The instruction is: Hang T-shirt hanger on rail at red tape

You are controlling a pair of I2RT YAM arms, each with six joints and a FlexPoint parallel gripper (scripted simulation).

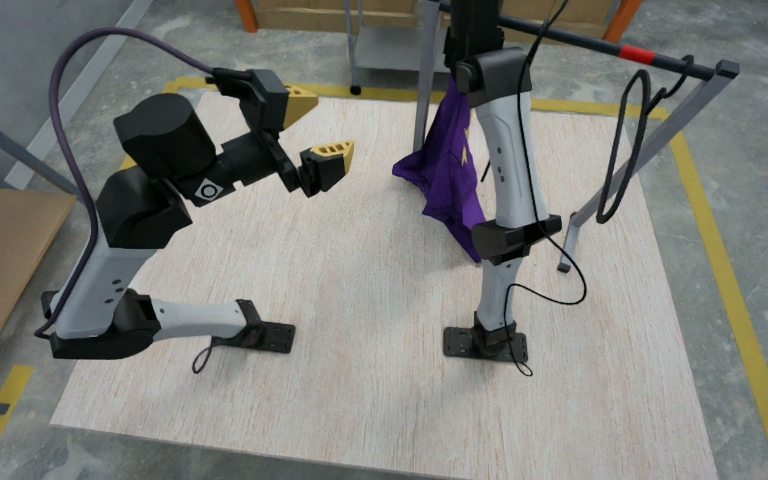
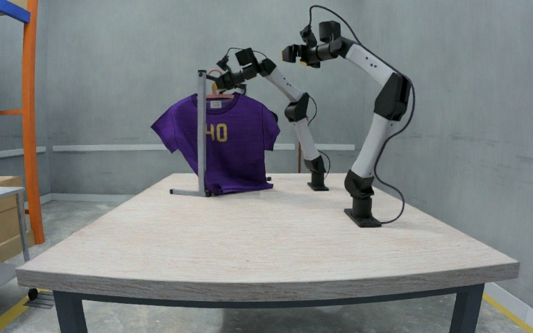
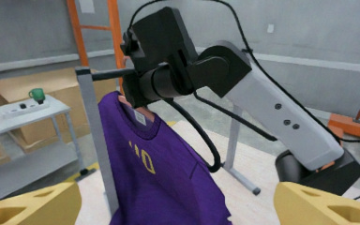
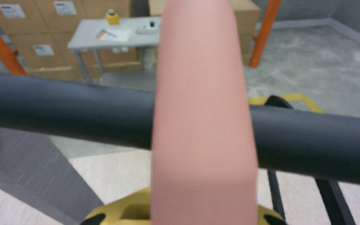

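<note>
T-shirt (image 1: 447,152) (image 2: 243,137) (image 3: 155,169): on the pink hanger (image 2: 220,96) (image 3: 147,113) (image 4: 203,117), neckline up, yellow "40" facing the exterior view. Hem bunched low, by the worktop (image 1: 368,367) (image 2: 267,243) (image 3: 253,164) (image 4: 117,173). Hanger's long axis runs roughly crosswise to the rail (image 1: 572,38) (image 2: 212,78) (image 3: 112,74) (image 4: 70,110); hook points up. Whether the hook bears on the rail, cannot tell.

Right gripper (image 2: 214,87) (image 4: 203,211): fingers clenched on the pink hanger, below its hook.

Near rack post (image 1: 427,73) (image 2: 202,137) (image 3: 96,131): upright, just beside the shirt. Red tape (image 1: 637,54): well apart, toward the rail's other end.

Black hanger (image 1: 642,127) (image 2: 243,89) (image 3: 202,133) (image 4: 277,197): on the rail, between tape and far end.

Left gripper (image 1: 322,127) (image 2: 292,60) (image 3: 178,203): fingers spread, grasping nothing, above the worktop, apart from the shirt.
</note>
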